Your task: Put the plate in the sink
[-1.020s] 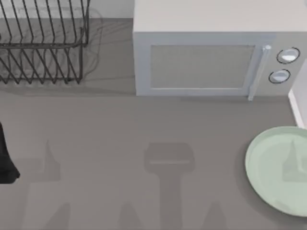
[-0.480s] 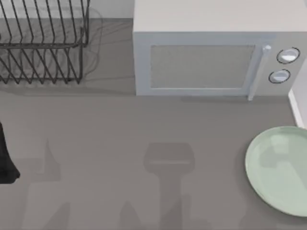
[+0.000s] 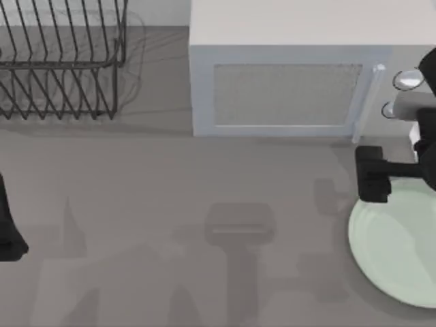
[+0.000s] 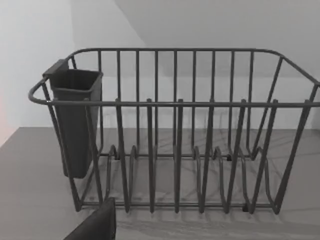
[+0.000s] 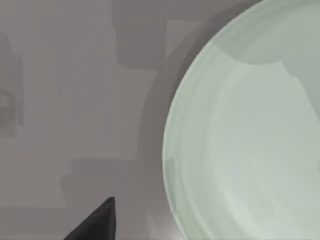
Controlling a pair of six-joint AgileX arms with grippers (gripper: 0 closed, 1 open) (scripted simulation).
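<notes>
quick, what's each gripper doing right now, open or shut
Left gripper: parked at the table's left edge, cannot be told.
Right gripper: over the plate's far rim, holding nothing, open or shut cannot be told.

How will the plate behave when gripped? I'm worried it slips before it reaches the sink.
The plate looks smooth and glossy, so it may well slide between the jaws. It lies flat on the counter with a shallow rim, which probably leaves little edge to catch. It appears rigid, and wide enough to tilt if held at one edge. The right gripper hovers at its far rim.
</notes>
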